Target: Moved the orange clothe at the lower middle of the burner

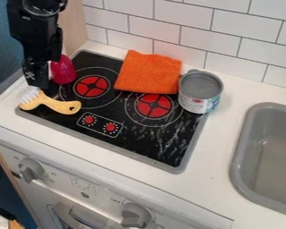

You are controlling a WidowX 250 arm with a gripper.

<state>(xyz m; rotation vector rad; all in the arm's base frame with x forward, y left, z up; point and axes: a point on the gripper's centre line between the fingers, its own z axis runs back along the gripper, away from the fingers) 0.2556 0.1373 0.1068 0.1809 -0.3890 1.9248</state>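
The cloth is laid over the back of the stove, its far edge towards the tiled wall and its near edge over the back of the right ring. It is spread rather than bunched, so it can probably be lifted by a corner or by a pinch at its middle. The lower middle named in the task is not covered by it; a move towards the knobs is judged to be needed.

The claw is held at the stove's left side, pointed down, near the bristles of the brush and well apart from the cloth. Whether it is wide or narrow cannot be told. No hold on the cloth is shown, and such a position would seem suited to waiting, not grasping. The can is stood upright at the right edge, close by the cloth; it could be nudged if the cloth were dragged sideways, so a lift seems safer.

The cloth's long axis is run roughly from left to right, dipped slightly to the right along its near edge. Its far left corner is pointed up towards the wall.
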